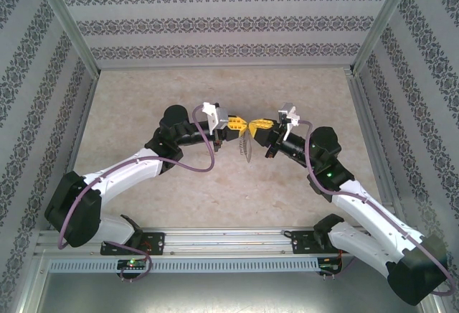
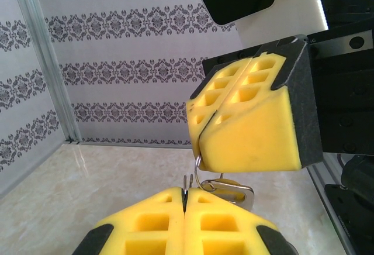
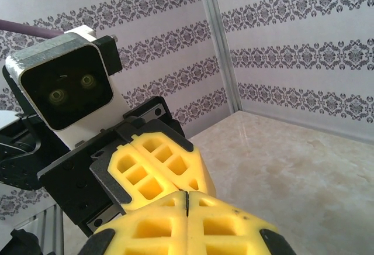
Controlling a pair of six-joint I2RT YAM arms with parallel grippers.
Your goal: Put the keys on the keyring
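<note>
My left gripper (image 1: 239,126) and right gripper (image 1: 258,125) meet tip to tip in the air over the table's middle. The keyring (image 1: 246,149) hangs below them as a silvery dangle. In the left wrist view, the left gripper (image 2: 185,199) is shut on two thin metal edges poking up from its pads. The right gripper (image 2: 199,144) is shut on a thin wire loop hooked through the keyring's silver oval loop (image 2: 248,195). The key (image 2: 228,183) shows its yellow-orange head just behind that loop; its blade is hidden in the left wrist view but shows in the top view. In the right wrist view the right gripper (image 3: 187,199) touches the left gripper (image 3: 175,176).
A beige marble-look tabletop (image 1: 215,90) lies under the arms, closed in by patterned walls (image 1: 229,22) with metal corner posts (image 1: 68,19). An aluminium rail (image 1: 229,241) at the near edge carries both arm bases.
</note>
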